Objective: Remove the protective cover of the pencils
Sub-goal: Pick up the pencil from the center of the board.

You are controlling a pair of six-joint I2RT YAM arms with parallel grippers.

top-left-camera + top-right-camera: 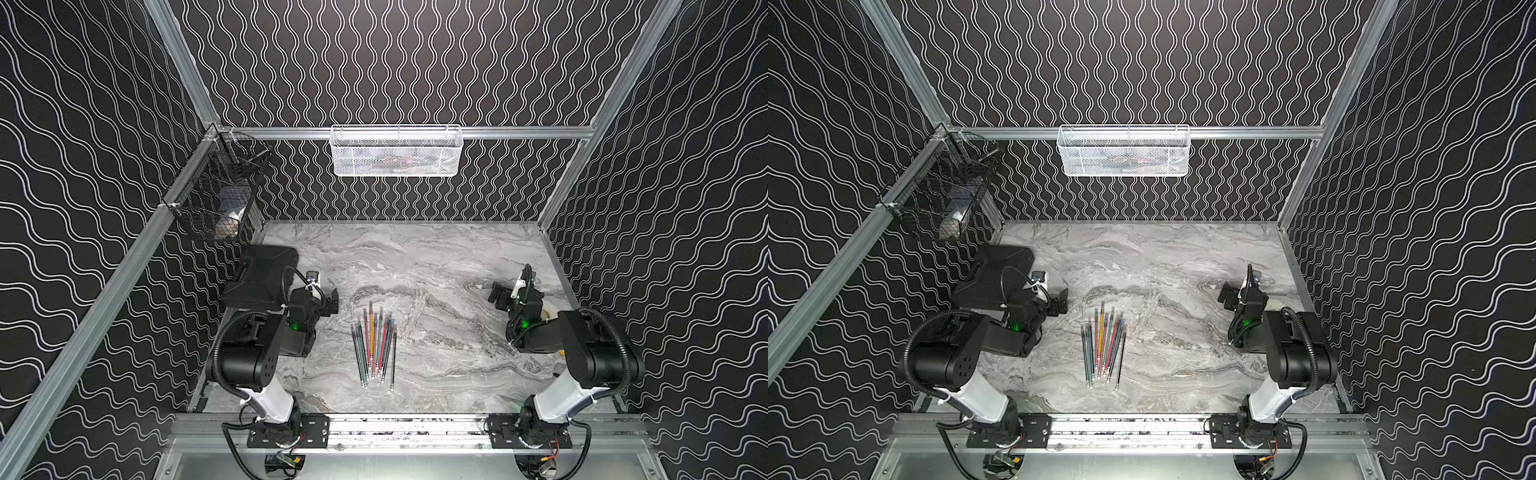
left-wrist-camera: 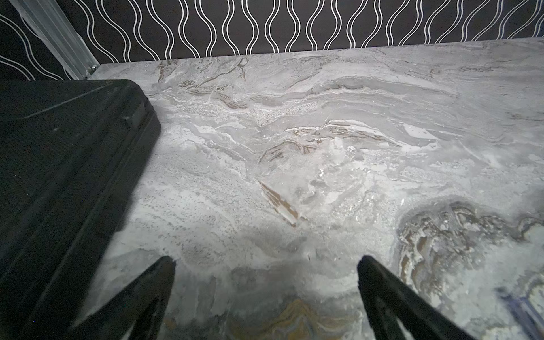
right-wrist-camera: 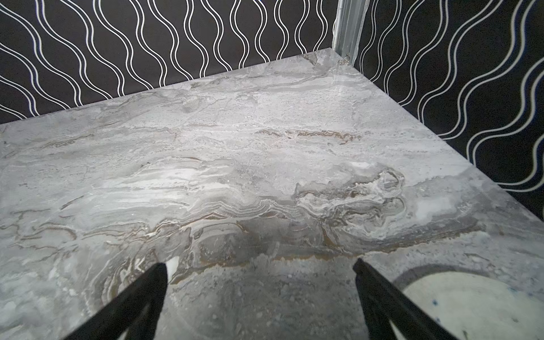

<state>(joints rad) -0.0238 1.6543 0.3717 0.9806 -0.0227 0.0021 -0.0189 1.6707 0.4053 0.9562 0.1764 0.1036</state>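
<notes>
Pencils (image 1: 374, 345) lie in a loose bundle on the grey marbled tabletop (image 1: 436, 257), toward its near edge and between the two arms; both top views show them (image 1: 1104, 345). They are long and very thin, in orange, red, teal and black. They run almost parallel, pointing away from the arm bases, some overlapping, with the middle ones reaching farthest back. Small pale tips show at their near ends. Whether the barrels carry any print cannot be told at this size.

The left gripper (image 1: 330, 305) hangs just beside a closed black case (image 1: 262, 274), near the far ends of the pencils but apart from them. Its wrist view shows the jaws spread wide (image 2: 265, 262) over bare tabletop, with nothing between them and the case (image 2: 67, 176) alongside.

The right gripper (image 1: 500, 297) is well apart from the pencils, near the right-hand wall. Its jaws are also spread wide and empty (image 3: 260, 265), with a pale round object (image 3: 471, 306) lying close by.

A white mesh basket (image 1: 395, 151) hangs on the back rail, and a black wire basket (image 1: 216, 195) sits in the left corner.
</notes>
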